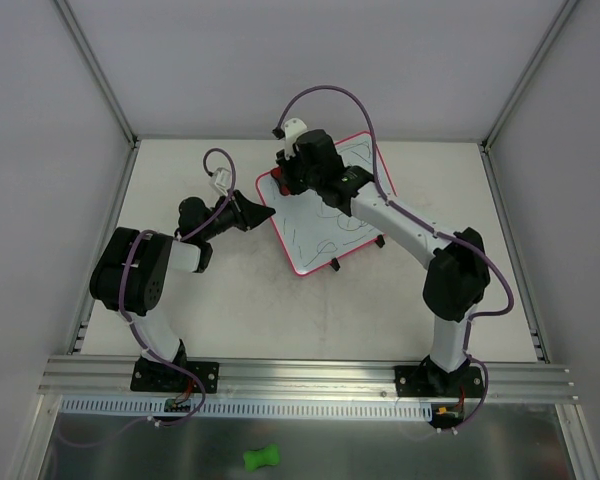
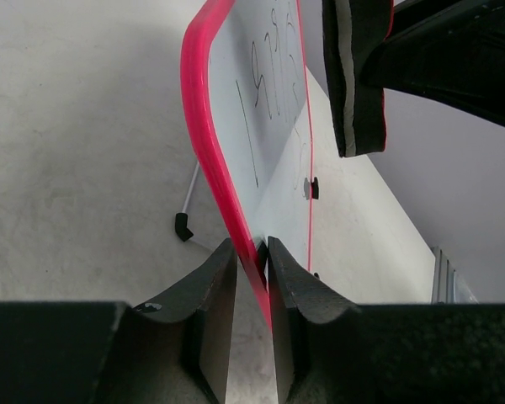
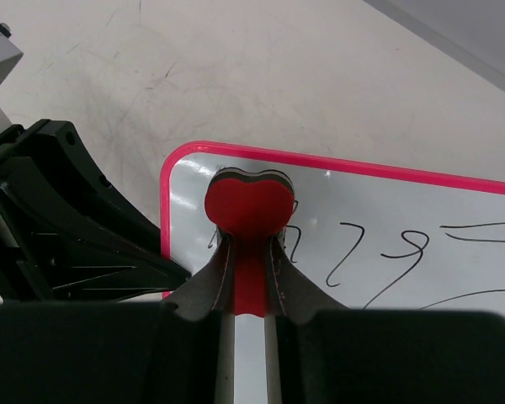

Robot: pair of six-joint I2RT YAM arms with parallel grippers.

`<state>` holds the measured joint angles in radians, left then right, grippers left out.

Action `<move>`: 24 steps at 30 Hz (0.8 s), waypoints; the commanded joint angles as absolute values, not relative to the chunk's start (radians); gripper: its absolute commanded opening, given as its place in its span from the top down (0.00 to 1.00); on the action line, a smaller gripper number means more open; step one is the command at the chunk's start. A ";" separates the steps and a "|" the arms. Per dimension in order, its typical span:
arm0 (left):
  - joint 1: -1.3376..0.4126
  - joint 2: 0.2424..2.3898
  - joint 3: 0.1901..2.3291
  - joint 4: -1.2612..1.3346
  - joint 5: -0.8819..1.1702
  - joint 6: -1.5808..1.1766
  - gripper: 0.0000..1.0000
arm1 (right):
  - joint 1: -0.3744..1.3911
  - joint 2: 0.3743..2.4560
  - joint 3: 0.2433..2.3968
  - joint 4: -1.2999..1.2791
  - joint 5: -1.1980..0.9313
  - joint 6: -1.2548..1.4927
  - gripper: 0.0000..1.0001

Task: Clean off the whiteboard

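The whiteboard [image 1: 325, 215] with its pink-red frame lies tilted at the table's middle, dark scribbles [image 3: 387, 252] across its face. My left gripper [image 1: 260, 212] reaches its left edge. In the left wrist view the left gripper [image 2: 252, 252] pinches the pink rim of the whiteboard [image 2: 273, 109] between its fingertips. My right gripper [image 1: 298, 178] hangs over the board's far left corner. In the right wrist view the right gripper [image 3: 250, 244] is shut on a red eraser [image 3: 248, 206], which rests just above the whiteboard [image 3: 421, 278] beside the scribbles. The eraser [image 2: 358, 76] also shows in the left wrist view.
Small black feet [image 1: 334, 264] stick out under the board's near edge, and a thin leg [image 2: 185, 210] props it off the table. White enclosure walls ring the table. An aluminium rail [image 1: 300, 375] runs along the front. A green bone-shaped piece [image 1: 263, 458] lies below it.
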<state>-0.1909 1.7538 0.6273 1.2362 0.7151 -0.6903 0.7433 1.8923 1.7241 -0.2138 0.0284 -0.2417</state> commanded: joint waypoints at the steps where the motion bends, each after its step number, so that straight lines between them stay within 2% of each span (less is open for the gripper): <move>1: -0.201 1.752 0.620 1.318 0.750 -0.667 0.79 | 0.772 1.902 1.749 -0.172 0.069 -0.288 1.00; 8: -0.201 1.750 0.624 1.307 0.765 -0.669 0.82 | 0.779 1.910 1.752 -0.175 0.081 -0.293 1.00; 10: -0.202 1.752 0.629 1.301 0.769 -0.670 0.86 | 0.781 1.913 1.755 -0.179 0.084 -0.290 1.00; 11: -0.202 1.753 0.630 1.299 0.770 -0.672 0.96 | 0.781 1.914 1.759 -0.184 0.089 -0.288 1.00; 12: -0.201 1.753 0.630 1.295 0.770 -0.672 1.00 | 0.782 1.920 1.761 -0.189 0.089 -0.285 1.00; 24: -0.201 1.756 0.634 1.292 0.775 -0.675 1.00 | 0.787 1.937 1.773 -0.195 0.034 -0.279 1.00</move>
<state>-0.1909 1.7538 0.6239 1.2427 0.7349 -0.7353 0.7799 1.9461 1.7241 -0.2173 0.0597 -0.2710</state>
